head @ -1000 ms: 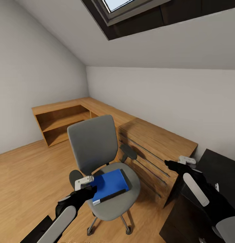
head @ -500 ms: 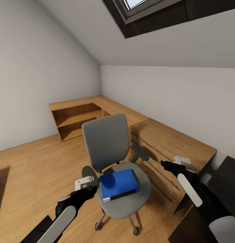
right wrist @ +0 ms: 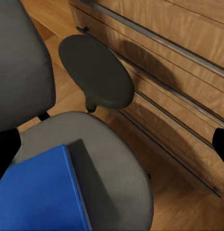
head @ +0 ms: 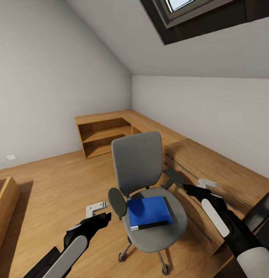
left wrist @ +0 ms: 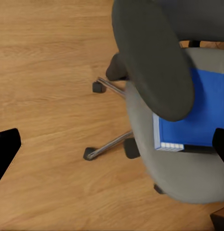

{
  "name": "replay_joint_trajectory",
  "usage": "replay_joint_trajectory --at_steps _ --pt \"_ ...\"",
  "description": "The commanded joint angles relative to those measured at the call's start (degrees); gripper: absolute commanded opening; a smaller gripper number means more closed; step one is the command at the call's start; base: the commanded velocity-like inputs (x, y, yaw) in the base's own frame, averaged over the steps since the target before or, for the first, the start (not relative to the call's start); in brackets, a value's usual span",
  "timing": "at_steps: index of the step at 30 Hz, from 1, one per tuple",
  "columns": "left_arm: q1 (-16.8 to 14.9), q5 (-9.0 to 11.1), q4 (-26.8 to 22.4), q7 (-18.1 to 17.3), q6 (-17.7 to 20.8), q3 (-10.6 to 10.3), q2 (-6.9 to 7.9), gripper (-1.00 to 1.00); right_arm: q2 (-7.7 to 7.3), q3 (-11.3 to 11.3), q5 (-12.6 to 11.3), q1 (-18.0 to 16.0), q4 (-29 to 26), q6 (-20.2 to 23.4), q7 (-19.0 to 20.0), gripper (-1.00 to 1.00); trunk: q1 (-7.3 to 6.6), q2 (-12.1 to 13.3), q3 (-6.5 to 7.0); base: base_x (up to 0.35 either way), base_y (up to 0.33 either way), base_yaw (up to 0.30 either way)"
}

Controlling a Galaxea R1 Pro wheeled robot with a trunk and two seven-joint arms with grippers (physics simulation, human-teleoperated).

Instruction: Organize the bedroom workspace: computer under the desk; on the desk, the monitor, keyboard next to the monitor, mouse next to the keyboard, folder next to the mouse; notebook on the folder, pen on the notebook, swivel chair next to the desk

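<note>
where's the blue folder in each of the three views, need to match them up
Head view: the folder lies flat on the swivel chair seat, low and just right of centre.
Left wrist view: the folder sits at the right edge, partly hidden by a dark armrest.
Right wrist view: the folder fills the lower left corner.
Shared landmark: the grey chair seat under the folder.

A grey swivel chair with a tall back and dark armrests (head: 139,166) is seen upright on the wooden floor. A flat bright blue folder with a black spine (head: 149,212) is laid on its seat.
</note>
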Motion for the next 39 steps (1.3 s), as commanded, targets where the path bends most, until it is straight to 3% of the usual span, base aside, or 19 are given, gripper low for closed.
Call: replay_joint_trajectory --at_steps 1,12,22,34,39 --pt "-0.09 0.26 -0.06 0.42 0.13 -0.11 0.08 1.0 -0.03 0.15 -0.56 -0.04 -0.11 0.07 -0.58 1.0 0.0 -0.04 -0.01 0.0 0.0 0.25" --pt "-0.09 0.24 -0.06 0.42 0.12 -0.03 0.21 1.0 0.37 0.24 0.74 -0.04 -0.02 0.07 -0.58 1.0 0.0 -0.04 0.58 0.0 0.0 0.238" --pt "-0.09 0.24 -0.06 0.37 -2.23 -0.02 0.29 1.0 1.92 0.28 2.49 -0.04 0.22 0.1 -0.52 1.0 0.0 -0.04 1.12 0.041 0.0 0.215" --pt "-0.09 0.26 -0.06 0.3 -2.77 -0.02 0.26 1.0 2.04 0.35 2.64 -0.04 2.12 0.16 -0.03 1.0 0.0 -0.04 1.18 0.136 0.0 0.018" --pt "-0.09 0.52 -0.06 0.47 -2.77 0.42 0.11 1.0 2.04 0.28 2.69 -0.04 1.98 0.16 0.0 1.0 1.1 -2.04 0.28 0.002 0.0 0.0"
